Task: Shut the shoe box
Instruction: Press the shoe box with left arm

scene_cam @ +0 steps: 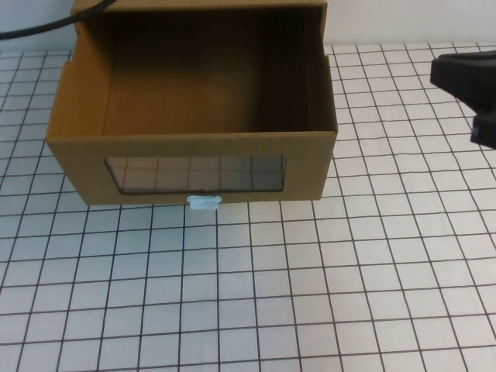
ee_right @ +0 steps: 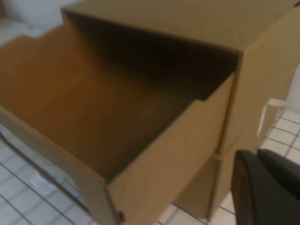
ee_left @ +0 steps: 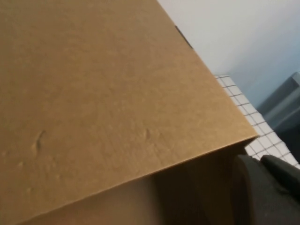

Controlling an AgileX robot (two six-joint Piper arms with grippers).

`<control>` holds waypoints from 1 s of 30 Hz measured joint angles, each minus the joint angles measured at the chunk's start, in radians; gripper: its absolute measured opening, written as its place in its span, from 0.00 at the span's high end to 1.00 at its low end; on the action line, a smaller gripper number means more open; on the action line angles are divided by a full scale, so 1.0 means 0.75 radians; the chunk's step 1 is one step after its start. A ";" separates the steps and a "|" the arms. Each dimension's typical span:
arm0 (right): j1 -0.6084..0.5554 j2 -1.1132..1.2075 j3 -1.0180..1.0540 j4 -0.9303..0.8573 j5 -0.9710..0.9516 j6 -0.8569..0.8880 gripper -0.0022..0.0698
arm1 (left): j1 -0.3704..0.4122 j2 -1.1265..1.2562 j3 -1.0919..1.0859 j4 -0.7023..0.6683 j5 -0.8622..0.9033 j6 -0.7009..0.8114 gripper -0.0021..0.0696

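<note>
Brown cardboard drawer-style shoe box (scene_cam: 194,159) pulled open on gridded white surface (scene_cam: 310,294). Our right claw (scene_cam: 469,85) beside it, left claw (ee_left: 267,187) against box; grip states untellable.

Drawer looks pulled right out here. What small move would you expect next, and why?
Probably the right pincer swings in front of the shoe box, whose drawer stands pulled out toward the camera, empty, its white pull tab untouched. That pincer waits off the box's right side; the left pincer sits close against the cardboard.
</note>
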 joint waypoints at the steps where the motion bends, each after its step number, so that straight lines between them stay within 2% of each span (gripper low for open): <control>1: 0.000 0.041 -0.003 -0.002 0.014 -0.045 0.99 | 0.000 0.030 -0.039 -0.031 0.030 0.003 0.97; 3: 0.006 0.099 -0.012 -0.006 0.129 -0.178 0.99 | 0.000 0.083 -0.102 -0.097 0.073 0.012 0.97; 7: 0.008 0.142 -0.021 0.005 0.608 -0.380 0.99 | 0.000 0.107 -0.129 -0.157 0.080 0.042 0.97; 10: 0.008 0.160 -0.024 0.166 0.952 -0.514 0.99 | 0.000 0.107 -0.131 -0.136 0.066 0.047 0.97; 12: 0.008 0.169 -0.026 0.561 1.103 -0.758 0.99 | 0.000 0.109 -0.131 -0.088 0.054 0.047 0.97; 16: 0.058 0.209 -0.037 1.530 1.417 -1.619 0.99 | 0.000 0.122 -0.131 -0.021 0.051 0.047 0.97; 18: 0.106 0.255 -0.037 1.897 1.575 -2.031 0.99 | 0.000 0.143 -0.140 -0.009 0.051 0.047 0.97; 20: 0.156 0.283 -0.037 2.172 1.665 -2.284 0.99 | 0.000 0.172 -0.168 -0.009 0.065 0.047 0.97; 26: 0.391 0.289 -0.037 2.961 1.690 -2.817 0.99 | -0.061 0.322 -0.281 -0.009 0.093 0.017 0.97; 30: 0.571 0.280 -0.037 3.104 1.690 -2.874 0.99 | -0.112 0.412 -0.337 0.003 0.093 -0.009 0.97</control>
